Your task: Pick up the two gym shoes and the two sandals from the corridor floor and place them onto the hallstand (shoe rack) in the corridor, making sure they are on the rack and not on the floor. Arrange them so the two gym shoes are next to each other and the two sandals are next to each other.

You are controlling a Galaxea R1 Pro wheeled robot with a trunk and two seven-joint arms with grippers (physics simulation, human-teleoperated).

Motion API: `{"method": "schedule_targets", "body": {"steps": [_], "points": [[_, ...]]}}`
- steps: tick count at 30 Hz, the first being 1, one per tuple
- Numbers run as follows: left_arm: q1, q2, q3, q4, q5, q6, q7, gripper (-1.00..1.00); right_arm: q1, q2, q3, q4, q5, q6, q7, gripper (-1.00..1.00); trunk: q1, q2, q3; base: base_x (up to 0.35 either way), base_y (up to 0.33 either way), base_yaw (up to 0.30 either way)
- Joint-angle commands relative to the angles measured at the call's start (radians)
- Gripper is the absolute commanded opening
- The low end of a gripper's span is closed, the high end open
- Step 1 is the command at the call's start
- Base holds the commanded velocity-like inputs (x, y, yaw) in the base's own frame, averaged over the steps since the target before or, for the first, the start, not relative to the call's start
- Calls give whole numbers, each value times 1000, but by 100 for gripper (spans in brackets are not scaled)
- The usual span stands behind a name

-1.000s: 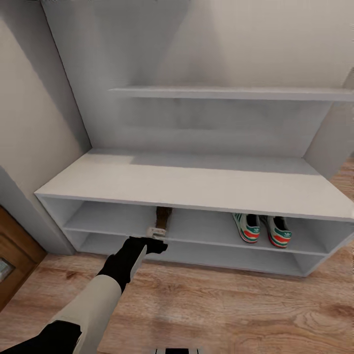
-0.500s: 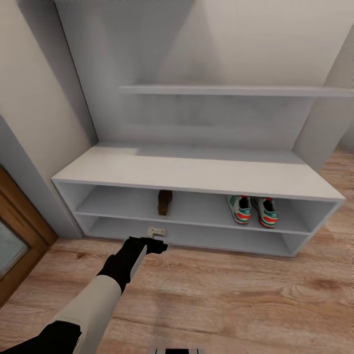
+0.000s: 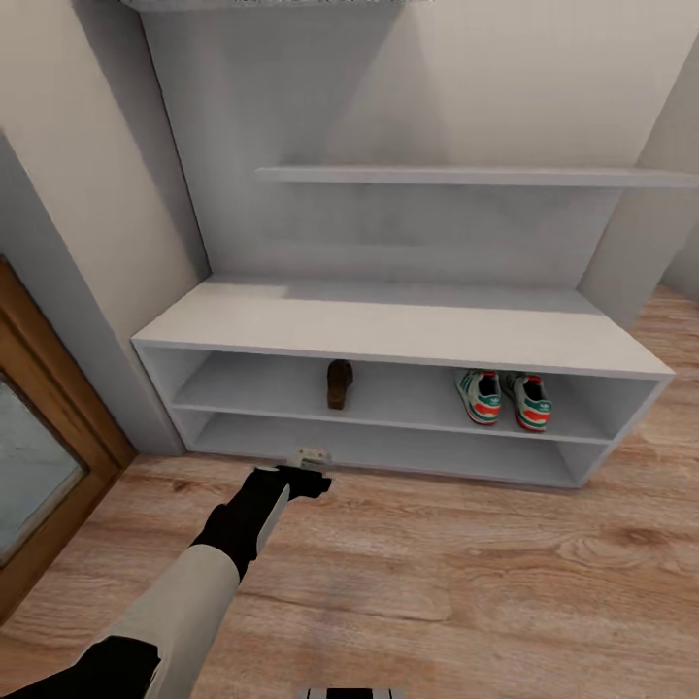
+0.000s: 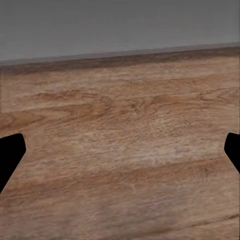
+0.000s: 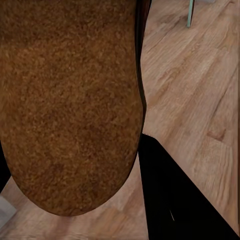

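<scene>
Notably, one sandal (image 3: 340,383) lies lengthwise front-to-back on the rack's (image 3: 408,330) upper shelf, left of both sneakers (image 3: 503,398) (heels outward); left fingers (image 4: 11,152) spread, empty; right fingers (image 5: 175,200) grip another sandal (image 5: 70,100).

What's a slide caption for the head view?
Left tool before the hallstand, its shelf holding gym shoes and one sandal.

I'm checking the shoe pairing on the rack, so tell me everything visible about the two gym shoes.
The two gym shoes are cream-white lace-up sneakers with green side stripes and orange-red heel patches. They stand upright, side by side, close together, heels toward the camera and toes pointing into the hallstand. They rest on its upper shelf opening, toward the right end, well apart from the brown sandal on the same shelf.
</scene>
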Motion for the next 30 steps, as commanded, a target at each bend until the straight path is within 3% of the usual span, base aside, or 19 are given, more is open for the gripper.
{"method": "schedule_targets", "body": {"steps": [1, 18, 30], "points": [[0, 0, 1, -2, -10, 4, -7, 100, -1, 0, -1, -2, -14, 6, -5, -100, -1, 0, -1, -220, 250, 0], [0, 0, 3, -2, -10, -11, -6, 100, -1, 0, -1, -2, -14, 6, -5, -100, -1, 0, -1, -252, 231, 0], [2, 4, 2, 2, -10, -73, -5, 100, -1, 0, -1, -2, -13, 6, -5, -100, -1, 0, -1, 13, 325, 0]]}}
